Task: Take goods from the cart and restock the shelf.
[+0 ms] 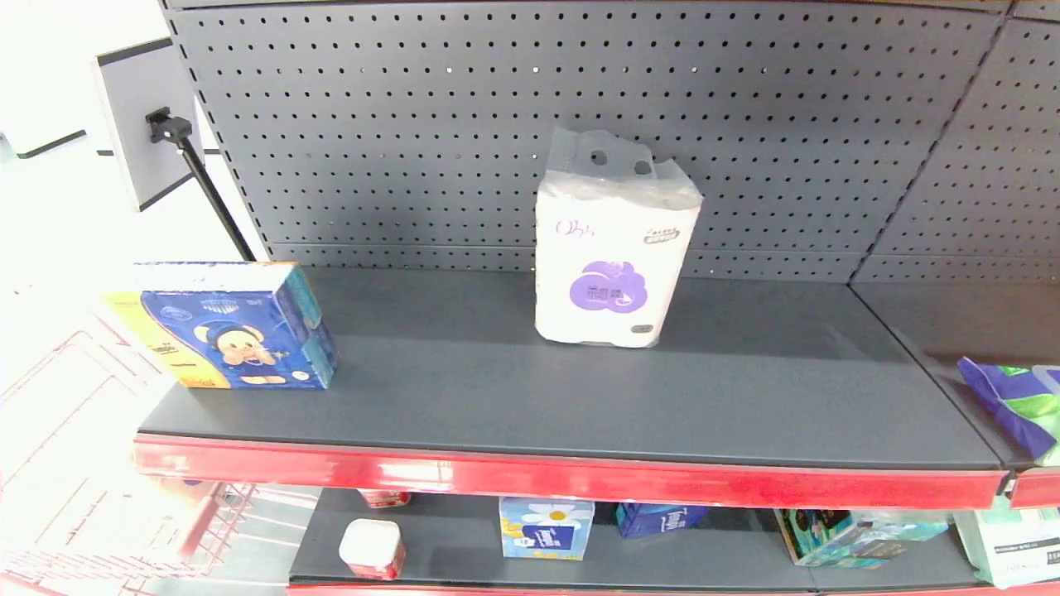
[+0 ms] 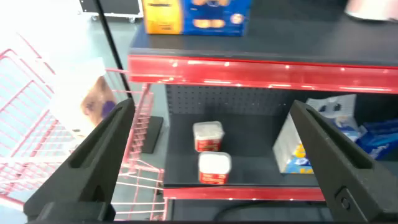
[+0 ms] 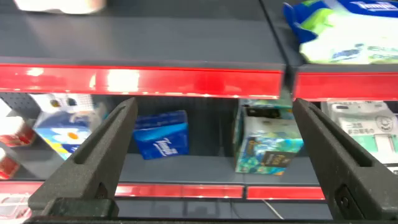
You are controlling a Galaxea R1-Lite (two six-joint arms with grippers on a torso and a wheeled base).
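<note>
"Where are the goods?"
"A tissue box (image 1: 228, 327) sits at the shelf's (image 1: 497, 397) left end and a toilet paper pack (image 1: 613, 248) mid-shelf. The cart (image 1: 203, 526) is to the left."
"The grippers?"
"The left gripper (image 2: 211, 109) and right gripper (image 3: 214, 106) gape wide, holding nothing."

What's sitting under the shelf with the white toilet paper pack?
A lower shelf holding a white jar, a daisy-printed tissue box, a dark blue pack and a teal box. The upper shelf covers whatever stands farther back.
</note>
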